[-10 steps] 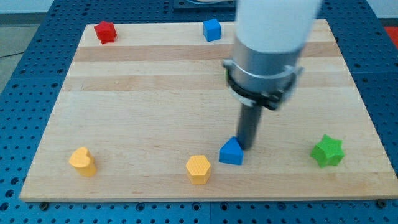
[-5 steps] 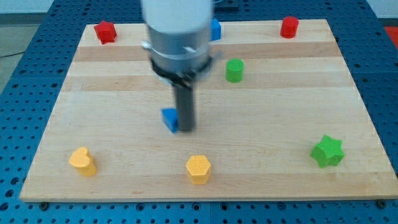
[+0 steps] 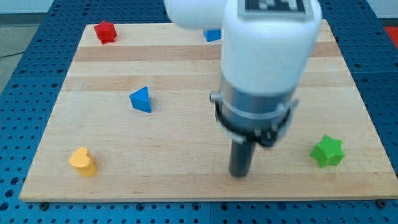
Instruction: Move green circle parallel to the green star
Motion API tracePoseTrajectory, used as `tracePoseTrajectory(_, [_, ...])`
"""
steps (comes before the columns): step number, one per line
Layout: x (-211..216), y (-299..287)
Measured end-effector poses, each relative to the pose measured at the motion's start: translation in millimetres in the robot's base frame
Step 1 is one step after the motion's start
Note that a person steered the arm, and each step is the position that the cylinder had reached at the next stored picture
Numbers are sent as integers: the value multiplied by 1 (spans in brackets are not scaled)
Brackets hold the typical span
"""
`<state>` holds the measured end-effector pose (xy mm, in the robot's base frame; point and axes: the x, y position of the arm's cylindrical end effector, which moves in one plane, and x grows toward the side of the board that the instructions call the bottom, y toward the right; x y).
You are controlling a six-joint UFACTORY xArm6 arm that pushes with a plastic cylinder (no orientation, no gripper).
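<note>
The green star (image 3: 328,151) lies near the board's right edge, low in the view. The green circle does not show; the arm's white and grey body covers the board's middle right. My tip (image 3: 239,174) rests on the board near its bottom edge, well left of the green star. A blue triangular block (image 3: 141,99) lies at the left of centre, far from my tip.
A red block (image 3: 105,31) sits at the top left corner. A blue block (image 3: 212,35) at the top edge is partly hidden by the arm. A yellow block (image 3: 83,161) sits at the bottom left. The wooden board (image 3: 93,130) ends just below my tip.
My tip has moved right and down, from the left of centre to near the bottom edge. The blue triangular block now lies further left and higher. The yellow hexagon, green circle and right red block are now hidden.
</note>
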<state>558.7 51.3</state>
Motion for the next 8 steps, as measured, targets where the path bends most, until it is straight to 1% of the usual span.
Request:
tracePoseTrajectory(1, [-79, 59])
tracePoseTrajectory(2, [-159, 149])
tracePoseTrajectory(3, [-249, 130])
tracePoseTrajectory(4, [-250, 20])
tracePoseTrajectory(5, [-183, -45])
tracePoseTrajectory(6, [-167, -53])
tracePoseTrajectory(7, [-223, -20])
tracePoseTrajectory(8, [-167, 25])
